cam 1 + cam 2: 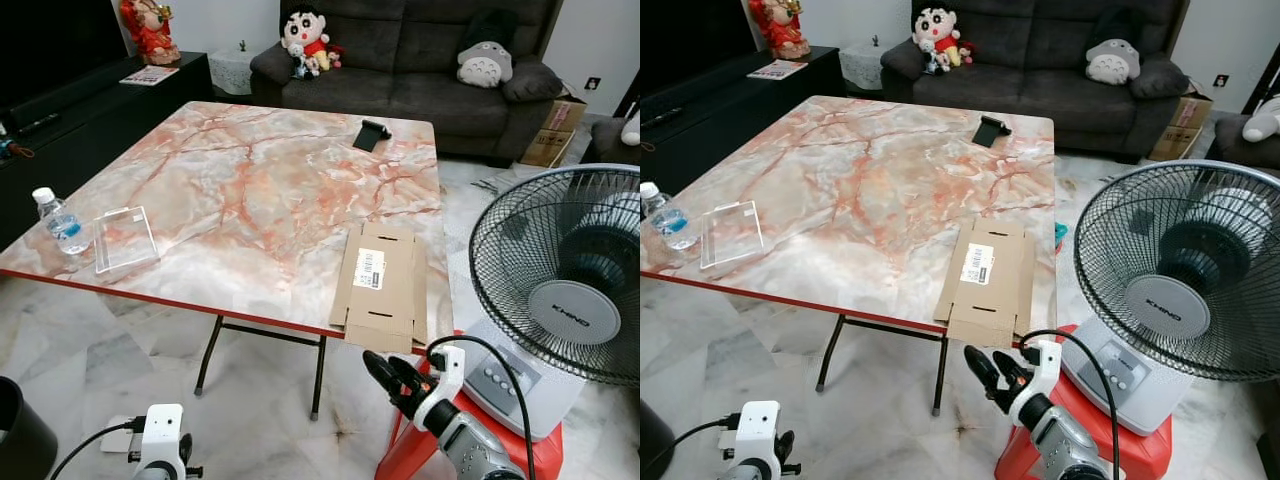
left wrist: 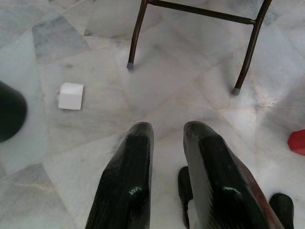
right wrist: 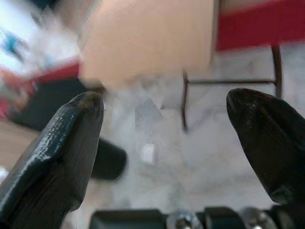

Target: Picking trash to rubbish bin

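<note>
We judge this to be the reach toward the first piece of trash: our right gripper [image 1: 385,372] is raised just below the near edge of the counter [image 1: 250,180], its fingers spread wide apart and holding nothing, right under the flattened cardboard box [image 1: 378,282] that lies on the marble top with one end hanging over that edge. Next we would need to bring the gripper up around that overhanging end, close on it and draw the sheet off. Our left gripper [image 2: 164,176] hangs low over the floor, fingers a little apart and empty. A dark rounded thing [image 1: 22,430] at our left may be the bin, though we cannot tell. Also on the counter are a water bottle [image 1: 60,220] and a clear plastic tray [image 1: 125,238] near the left edge. A fan [image 1: 565,300] stands on a red stool [image 1: 480,440] at our right, and a sofa [image 1: 420,60] lies beyond.
</note>
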Tool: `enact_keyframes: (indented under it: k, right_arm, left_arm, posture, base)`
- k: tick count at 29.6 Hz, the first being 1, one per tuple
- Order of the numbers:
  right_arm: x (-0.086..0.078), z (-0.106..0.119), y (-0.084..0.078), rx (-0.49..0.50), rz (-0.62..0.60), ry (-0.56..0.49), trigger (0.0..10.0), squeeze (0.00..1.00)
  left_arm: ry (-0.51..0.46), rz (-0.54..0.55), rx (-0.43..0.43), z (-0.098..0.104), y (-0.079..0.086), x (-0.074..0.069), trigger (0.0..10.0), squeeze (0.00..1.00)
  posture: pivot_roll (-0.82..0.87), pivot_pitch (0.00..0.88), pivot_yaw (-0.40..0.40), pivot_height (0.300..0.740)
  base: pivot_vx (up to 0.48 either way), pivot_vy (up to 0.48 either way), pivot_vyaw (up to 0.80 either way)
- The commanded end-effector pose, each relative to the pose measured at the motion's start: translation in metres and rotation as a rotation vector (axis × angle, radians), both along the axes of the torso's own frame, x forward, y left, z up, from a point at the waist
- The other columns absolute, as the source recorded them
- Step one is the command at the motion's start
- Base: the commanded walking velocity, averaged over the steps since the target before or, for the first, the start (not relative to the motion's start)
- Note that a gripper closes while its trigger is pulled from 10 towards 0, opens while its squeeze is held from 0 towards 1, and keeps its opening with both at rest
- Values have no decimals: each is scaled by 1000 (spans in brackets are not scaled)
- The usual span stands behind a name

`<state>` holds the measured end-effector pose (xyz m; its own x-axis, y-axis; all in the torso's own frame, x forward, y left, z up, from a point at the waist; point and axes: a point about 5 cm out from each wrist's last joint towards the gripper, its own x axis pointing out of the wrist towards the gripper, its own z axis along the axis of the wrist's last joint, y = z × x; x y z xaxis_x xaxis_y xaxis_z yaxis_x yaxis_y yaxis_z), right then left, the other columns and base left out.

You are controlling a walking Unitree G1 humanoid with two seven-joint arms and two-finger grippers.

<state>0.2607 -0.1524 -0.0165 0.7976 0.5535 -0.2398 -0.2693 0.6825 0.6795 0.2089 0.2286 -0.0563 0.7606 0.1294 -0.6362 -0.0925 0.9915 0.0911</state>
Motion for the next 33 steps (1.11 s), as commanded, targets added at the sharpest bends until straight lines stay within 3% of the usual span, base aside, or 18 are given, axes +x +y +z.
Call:
enact_keyframes:
  k: [1, 6, 14, 17, 21, 27, 29, 33]
  right_arm:
    - [-4, -5, -3, -65, 10, 27, 10000, 0]
    - [-11, -10, -4, -73, 24, 46, 10000, 0]
    - [-5, 1, -3, 62, 43, -20, 10000, 0]
    - [-5, 6, 1, 137, 107, -55, 10000, 0]
    - [-6, 9, 2, 161, 148, -77, 10000, 0]
    - [2, 13, -7, 148, 48, -93, 10000, 0]
    - [9, 15, -13, 91, -31, -91, 10000, 0]
    - [12, 16, -15, 78, -66, -84, 10000, 0]
  left_arm:
    - [6, 5, -9, 0, 0, 1, 10000, 0]
    - [6, -4, -10, 0, -1, 1, 10000, 0]
    - [12, -14, -13, 0, -1, 1, 10000, 0]
    - [13, -19, -13, -1, -1, 0, 10000, 0]
    - [15, -21, -13, -1, -1, 0, 10000, 0]
    - [16, -24, -14, -1, -2, 0, 10000, 0]
    - [17, -26, -14, -1, -2, 0, 10000, 0]
    - [15, -26, -13, -1, -2, 1, 10000, 0]
  posture:
    - [15, 0, -13, 740]
    - [13, 0, -10, 740]
    - [8, 0, -6, 740]
    - [9, 0, -5, 740]
    - [8, 0, -6, 740]
    - [7, 0, -6, 740]
    - [7, 0, -6, 740]
    - [12, 0, -8, 740]
  base:
    - [0, 0, 0]
    - [0, 0, 0]
    - [0, 0, 0]
    - [0, 0, 0]
    - [0, 0, 0]
    - [0, 0, 0]
    - [0, 0, 0]
    - [0, 0, 0]
